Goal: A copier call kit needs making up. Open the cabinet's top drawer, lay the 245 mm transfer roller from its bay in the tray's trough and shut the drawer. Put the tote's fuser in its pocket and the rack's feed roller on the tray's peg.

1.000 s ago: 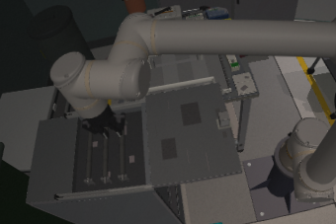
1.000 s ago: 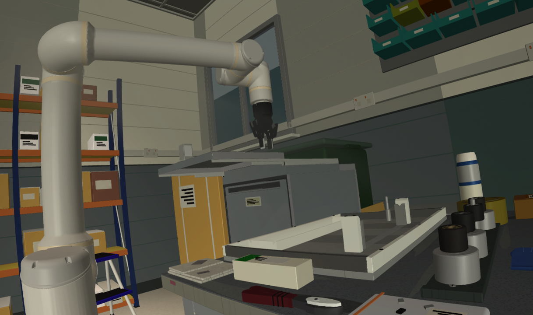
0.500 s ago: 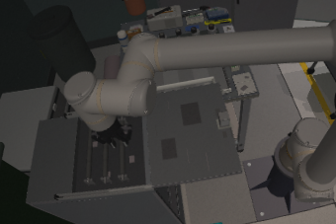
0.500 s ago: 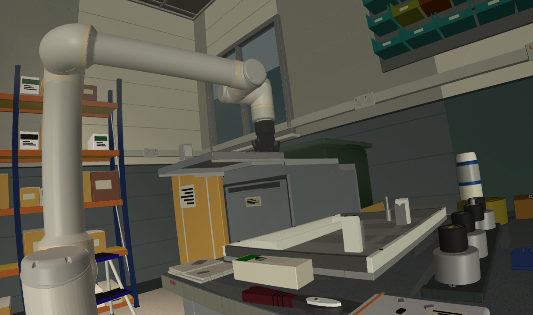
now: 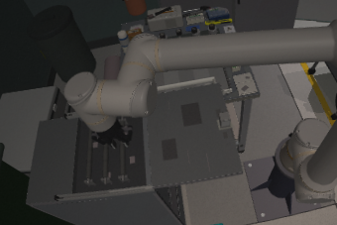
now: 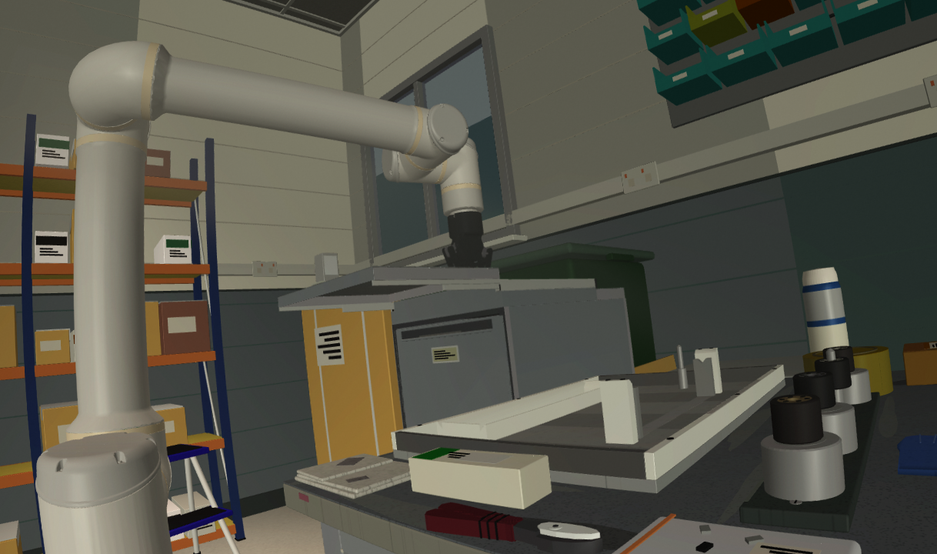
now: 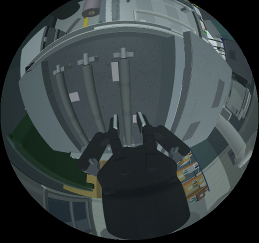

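The near end of the rightmost transfer roller is hidden behind my gripper, which hangs open and empty low over it with a finger on either side. Three grey rollers lie side by side in the pulled-out top drawer of the cabinet, each with a pale label beside it. From the second side camera my fingertips dip behind the drawer's rim. The kit tray sits on the bench with its white trough rail, a peg and a pocket. The rack on the right carries black feed rollers.
Behind the cabinet stand a green bin and a window. A cream box, a red tool and a stack of pads lie by the bench's front edge. Orange shelving stands at the left behind my arm's base.
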